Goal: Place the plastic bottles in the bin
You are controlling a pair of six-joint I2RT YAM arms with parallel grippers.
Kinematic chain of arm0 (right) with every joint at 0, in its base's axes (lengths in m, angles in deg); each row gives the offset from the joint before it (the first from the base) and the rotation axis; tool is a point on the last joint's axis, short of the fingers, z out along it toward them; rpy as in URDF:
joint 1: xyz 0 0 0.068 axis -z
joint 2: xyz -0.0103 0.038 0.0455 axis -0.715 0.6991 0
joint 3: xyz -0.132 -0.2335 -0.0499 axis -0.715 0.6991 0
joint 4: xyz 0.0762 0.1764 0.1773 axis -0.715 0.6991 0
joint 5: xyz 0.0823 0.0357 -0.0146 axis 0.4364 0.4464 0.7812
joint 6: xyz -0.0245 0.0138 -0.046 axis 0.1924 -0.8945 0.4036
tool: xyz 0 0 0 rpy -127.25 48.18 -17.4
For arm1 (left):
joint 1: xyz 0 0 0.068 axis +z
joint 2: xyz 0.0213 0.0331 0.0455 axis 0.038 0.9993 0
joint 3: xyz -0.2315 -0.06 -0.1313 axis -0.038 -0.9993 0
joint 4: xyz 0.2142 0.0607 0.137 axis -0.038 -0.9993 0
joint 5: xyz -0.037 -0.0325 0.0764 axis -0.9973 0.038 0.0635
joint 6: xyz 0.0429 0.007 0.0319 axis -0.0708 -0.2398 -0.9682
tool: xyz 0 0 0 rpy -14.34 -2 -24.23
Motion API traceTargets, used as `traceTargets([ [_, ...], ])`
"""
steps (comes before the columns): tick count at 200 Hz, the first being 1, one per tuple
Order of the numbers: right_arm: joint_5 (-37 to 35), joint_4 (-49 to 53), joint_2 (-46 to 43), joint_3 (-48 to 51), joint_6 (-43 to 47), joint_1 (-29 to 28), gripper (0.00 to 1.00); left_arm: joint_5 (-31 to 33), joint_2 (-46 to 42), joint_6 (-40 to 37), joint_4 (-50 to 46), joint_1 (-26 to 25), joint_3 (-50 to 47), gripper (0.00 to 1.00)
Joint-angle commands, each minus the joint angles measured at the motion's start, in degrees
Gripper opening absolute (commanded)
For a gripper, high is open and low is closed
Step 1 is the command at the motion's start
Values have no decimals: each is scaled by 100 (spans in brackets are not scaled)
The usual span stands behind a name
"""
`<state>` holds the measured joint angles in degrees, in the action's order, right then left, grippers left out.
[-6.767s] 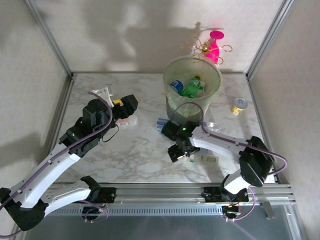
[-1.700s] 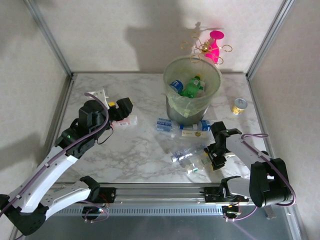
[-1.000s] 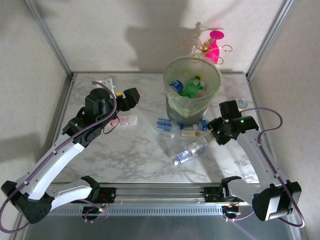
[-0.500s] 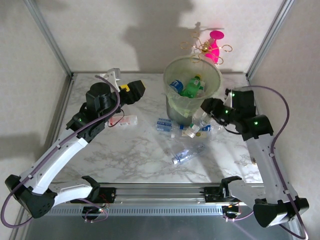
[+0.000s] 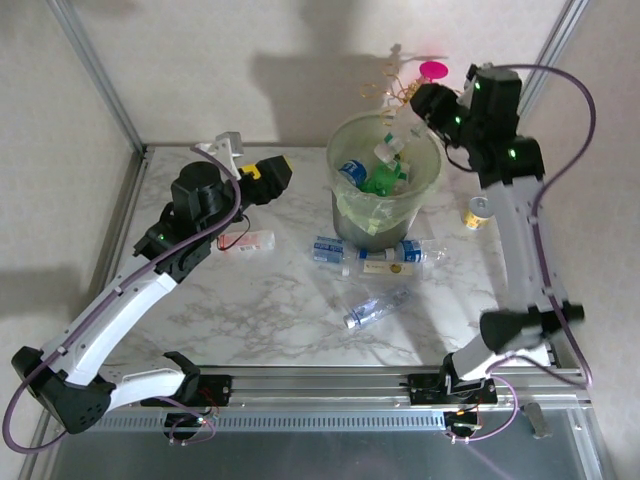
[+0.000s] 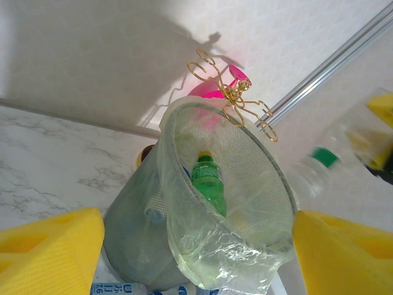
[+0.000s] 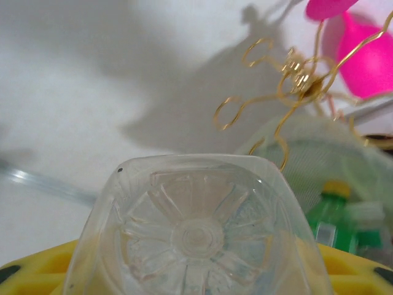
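Observation:
My right gripper (image 5: 424,106) is raised at the bin's far right rim, shut on a clear plastic bottle (image 5: 396,134) that hangs cap-down over the opening. The bottle's ribbed base (image 7: 198,233) sits between the yellow pads (image 7: 353,270) in the right wrist view. The bin (image 5: 385,200), lined with a yellowish-green bag, holds a green bottle (image 5: 380,178) and a blue-labelled one (image 5: 352,172). My left gripper (image 5: 264,177) hovers open and empty to the bin's left, facing the bin (image 6: 184,246) and the held bottle (image 6: 325,163). Several bottles lie on the table: (image 5: 336,247), (image 5: 393,256), (image 5: 375,307), (image 5: 255,241).
A pink-and-gold ornament (image 5: 430,82) stands just behind the bin, close to my right gripper. A small gold-topped can (image 5: 479,211) sits at the right of the table. Metal frame posts run along both sides.
My right arm has lifted the clear bottle from beside the bin's lower right up to above its rim. The left gripper has hardly moved.

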<state>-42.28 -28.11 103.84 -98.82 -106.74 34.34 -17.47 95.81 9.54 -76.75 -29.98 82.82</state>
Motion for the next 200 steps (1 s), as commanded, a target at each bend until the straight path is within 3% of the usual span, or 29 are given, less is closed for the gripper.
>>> traceTargets([
  [1, -880, 1328, 838, -1227, 220, 23, 32, 76, -107, -125, -208, -31, 158, 80],
  [17, -870, 1585, 1108, -1509, 379, 9, 32, 126, -224, -126, -279, -27, 39, 80],
  [51, -1024, 1694, 1154, -1171, 620, -40, 33, 212, -365, -118, -360, -27, -122, 80],
  [100, -2782, 2189, 1412, -1381, 1187, -566, 36, 222, -372, -201, -464, -27, -112, 80],
  [120, -3160, 2174, 1505, -1334, 1314, -715, 37, 195, -338, -196, -426, -19, -122, 80],
  [200, -2782, 2122, 1706, -421, 856, -891, 43, 217, -323, -192, -395, -18, -214, 80],
])
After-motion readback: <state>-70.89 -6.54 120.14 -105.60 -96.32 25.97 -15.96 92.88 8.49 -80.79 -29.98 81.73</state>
